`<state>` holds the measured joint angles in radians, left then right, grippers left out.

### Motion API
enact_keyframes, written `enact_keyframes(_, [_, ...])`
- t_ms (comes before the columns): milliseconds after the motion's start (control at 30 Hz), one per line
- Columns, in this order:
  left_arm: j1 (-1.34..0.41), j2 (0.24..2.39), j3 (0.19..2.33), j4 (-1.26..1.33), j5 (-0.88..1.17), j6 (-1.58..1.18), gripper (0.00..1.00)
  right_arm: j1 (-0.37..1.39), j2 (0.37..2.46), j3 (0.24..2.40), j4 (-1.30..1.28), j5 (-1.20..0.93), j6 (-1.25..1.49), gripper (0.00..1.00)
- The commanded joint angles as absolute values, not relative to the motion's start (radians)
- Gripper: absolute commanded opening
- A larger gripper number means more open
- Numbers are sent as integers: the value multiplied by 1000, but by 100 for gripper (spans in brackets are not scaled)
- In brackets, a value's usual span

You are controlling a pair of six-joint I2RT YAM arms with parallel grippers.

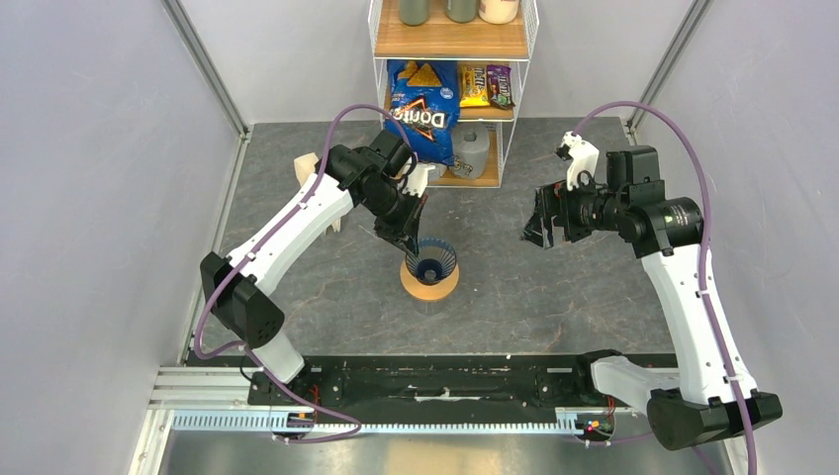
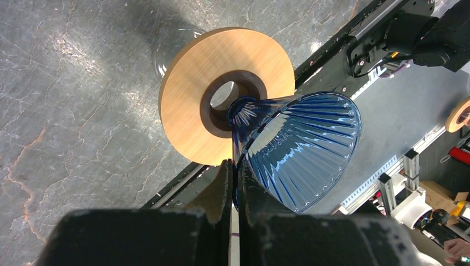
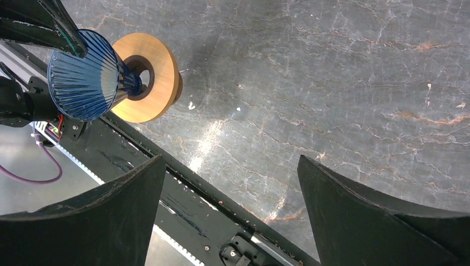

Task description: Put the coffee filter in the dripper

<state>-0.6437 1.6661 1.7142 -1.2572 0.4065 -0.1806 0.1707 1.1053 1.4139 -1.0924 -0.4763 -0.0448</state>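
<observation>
The dark blue ribbed dripper (image 1: 432, 260) stands mouth up with its narrow end at the dark centre hole of a tan flat ring (image 1: 429, 287) mid-table. My left gripper (image 1: 409, 240) is shut on the dripper's rim; in the left wrist view the fingers (image 2: 221, 183) pinch the blue wall (image 2: 302, 149) above the ring (image 2: 194, 100). My right gripper (image 1: 539, 223) hovers open and empty to the right, apart from the dripper (image 3: 86, 75); its wide-spread fingers (image 3: 354, 210) frame bare table. The white coffee filter is out of view.
A wire shelf (image 1: 450, 59) at the back holds a Doritos bag (image 1: 420, 114), candy packs and a paper roll (image 1: 475, 148). A pale tan piece (image 1: 307, 166) lies behind the left arm. The black base rail (image 1: 435, 381) runs along the near edge.
</observation>
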Motion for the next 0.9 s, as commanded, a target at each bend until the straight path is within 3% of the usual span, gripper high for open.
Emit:
enact_keyframes(0, [-651,1661,1697,-1213,377,-192,2,169,1110,1422,-1071,-502,-46,97])
enact_keyframes(867, [-616,1629,1651,-1158,405,-163,4,168,1143,1419,-1070,-552,-40,97])
